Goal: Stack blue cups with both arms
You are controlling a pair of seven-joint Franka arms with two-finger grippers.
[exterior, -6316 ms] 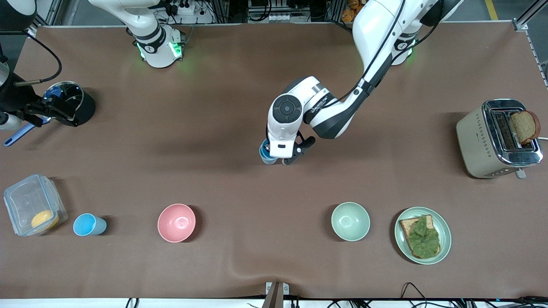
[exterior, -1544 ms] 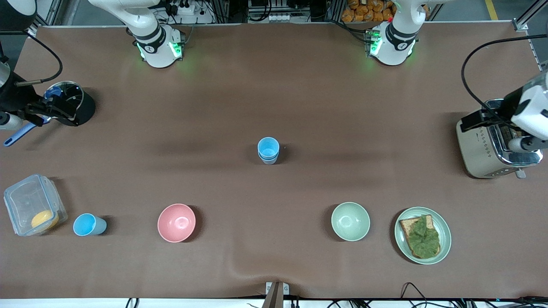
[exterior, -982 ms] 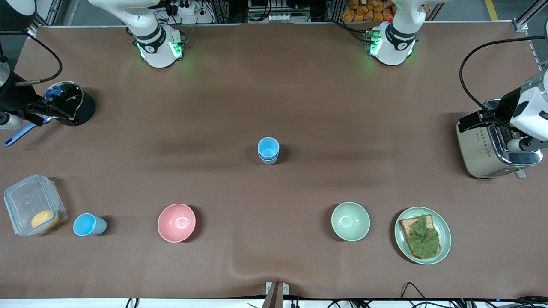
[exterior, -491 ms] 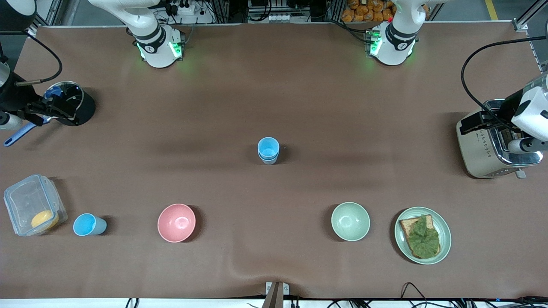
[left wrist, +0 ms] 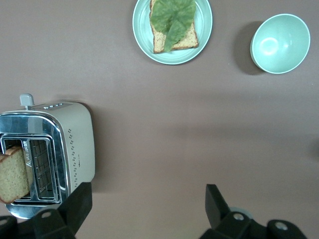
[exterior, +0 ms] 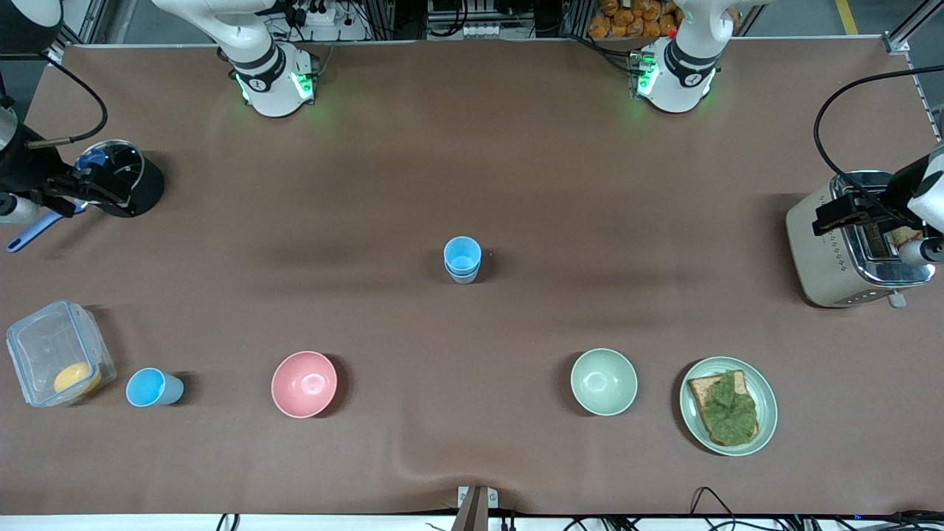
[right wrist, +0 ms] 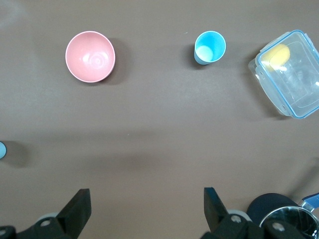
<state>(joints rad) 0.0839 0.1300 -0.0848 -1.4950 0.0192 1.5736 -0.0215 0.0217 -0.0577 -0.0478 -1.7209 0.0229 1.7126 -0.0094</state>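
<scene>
Single blue cup (exterior: 153, 388) upright near tabletop's front edge, right arm's end. Right gripper (right wrist: 144, 206) nearer it, fingers wide, empty. Left gripper (left wrist: 147, 206) wide, empty, over toaster (exterior: 848, 247). Cup stack (exterior: 462, 259) at tabletop centre.

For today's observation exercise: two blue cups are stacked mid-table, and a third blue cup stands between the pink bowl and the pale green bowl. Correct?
Not quite. The stacked blue cups are mid-table, but the front view shows the third blue cup between the pink bowl and the clear container, not between the bowls.
</scene>
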